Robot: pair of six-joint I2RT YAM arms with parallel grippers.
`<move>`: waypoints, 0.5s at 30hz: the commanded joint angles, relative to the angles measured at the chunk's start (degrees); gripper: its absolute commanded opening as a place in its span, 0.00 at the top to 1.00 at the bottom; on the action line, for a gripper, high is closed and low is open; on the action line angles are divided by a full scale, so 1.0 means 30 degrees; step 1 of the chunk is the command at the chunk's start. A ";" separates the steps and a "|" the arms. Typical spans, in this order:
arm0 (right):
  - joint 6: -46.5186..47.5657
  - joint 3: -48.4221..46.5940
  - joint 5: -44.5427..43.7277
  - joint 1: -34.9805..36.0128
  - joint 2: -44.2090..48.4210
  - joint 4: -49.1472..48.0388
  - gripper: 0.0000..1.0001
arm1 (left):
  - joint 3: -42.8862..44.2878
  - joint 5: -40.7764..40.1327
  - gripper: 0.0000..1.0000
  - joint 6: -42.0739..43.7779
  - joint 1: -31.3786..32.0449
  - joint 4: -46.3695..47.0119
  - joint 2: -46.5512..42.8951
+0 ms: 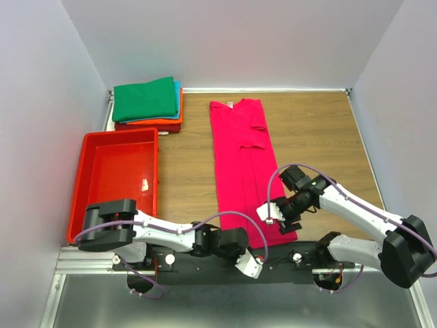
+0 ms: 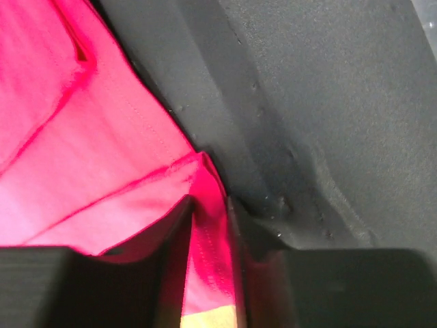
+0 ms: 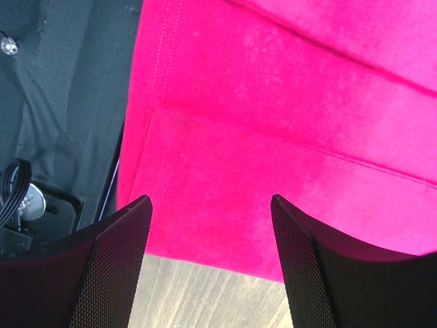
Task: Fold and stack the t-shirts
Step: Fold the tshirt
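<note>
Top external view: the wooden table (image 1: pixel 321 137) fills the floor of the white-walled cell. Down its middle lies the magenta-pink t-shirt (image 1: pixel 242 157), folded into a long narrow strip, with its collar towards the far edge and its hem at the near edge. Along the left edge sits a red plastic tray (image 1: pixel 119 134). Beyond it, in the far left corner, is the stack of folded t-shirts (image 1: pixel 145 99): green on top, then teal-blue, orange and dark red.

The right pincer (image 1: pixel 273 213) hangs over the near right corner of the pink strip. From its wrist camera the right pincer (image 3: pixel 210 205) is released, its fingers spread wide above the hem with nothing between them.

The left pincer (image 1: pixel 250 266) reaches low along the near edge to the shirt's near left corner. In the left wrist view, that corner of pink cloth runs into the narrow gap of the left pincer (image 2: pixel 210 205), a finger close on either side. I cannot tell whether it is clenched on the cloth.
</note>
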State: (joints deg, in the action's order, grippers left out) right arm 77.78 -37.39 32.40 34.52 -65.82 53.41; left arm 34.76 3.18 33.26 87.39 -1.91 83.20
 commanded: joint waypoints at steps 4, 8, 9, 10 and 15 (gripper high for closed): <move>-0.0642 0.0012 -0.0195 0.0123 0.0700 -0.0049 0.23 | -0.0455 -0.0914 0.77 -0.0070 0.0048 -0.1530 0.1124; -0.0760 -0.0077 -0.0429 0.0123 0.0964 0.0098 0.23 | -0.0513 -0.1936 0.88 0.0018 0.0048 -0.1443 0.1096; -0.0731 -0.0048 -0.0488 0.0123 0.1022 0.0127 0.23 | -0.0514 -0.2055 0.90 0.0047 0.0019 -0.1472 0.1095; -0.0673 -0.0048 -0.0517 0.0123 0.1023 0.0243 0.23 | -0.0485 -0.2056 0.91 0.0077 -0.0010 -0.1443 0.1095; -0.0350 0.0099 -0.0401 0.0123 0.0994 0.0507 0.23 | -0.0309 -0.2203 1.00 0.0077 -0.0391 -0.1443 0.0628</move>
State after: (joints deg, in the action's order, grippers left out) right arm 76.36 -37.39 31.77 34.52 -63.40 53.54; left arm 34.85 1.76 33.01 87.94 -1.91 83.81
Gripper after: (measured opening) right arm 0.771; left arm 0.012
